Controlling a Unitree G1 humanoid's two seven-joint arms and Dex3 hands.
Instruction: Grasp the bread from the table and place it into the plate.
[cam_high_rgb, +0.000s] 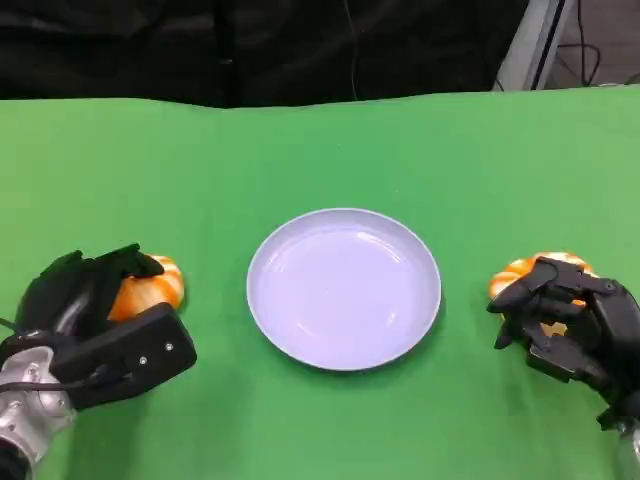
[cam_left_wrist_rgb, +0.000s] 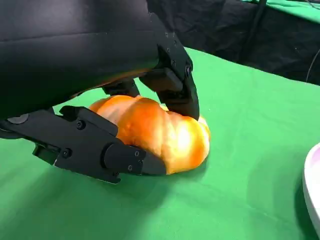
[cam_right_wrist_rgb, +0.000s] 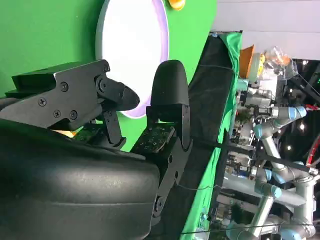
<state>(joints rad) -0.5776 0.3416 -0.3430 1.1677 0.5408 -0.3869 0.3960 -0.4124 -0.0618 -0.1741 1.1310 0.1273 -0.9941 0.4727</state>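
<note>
Green cloth table (cam_high_rgb: 330, 140), dark backdrop far. Head view: empty plate (cam_high_rgb: 343, 288) centre; left hand (cam_high_rgb: 95, 300) over left bread (cam_high_rgb: 150, 285), near left; right hand (cam_high_rgb: 570, 315) over right bread (cam_high_rgb: 535, 272), near right. Both breads on table, apart from plate.

Left wrist view: fingers (cam_left_wrist_rgb: 125, 157) wrapped round left bread (cam_left_wrist_rgb: 160, 132), bread resting on cloth — grasp step, not lifted.

Right wrist view: right hand (cam_right_wrist_rgb: 125, 115) fingers curled, sliver of bread beneath; hold on it cannot tell. Plate (cam_right_wrist_rgb: 132, 45) beyond.

Next, likely: firm grip, lift, carry inward over plate, release.
</note>
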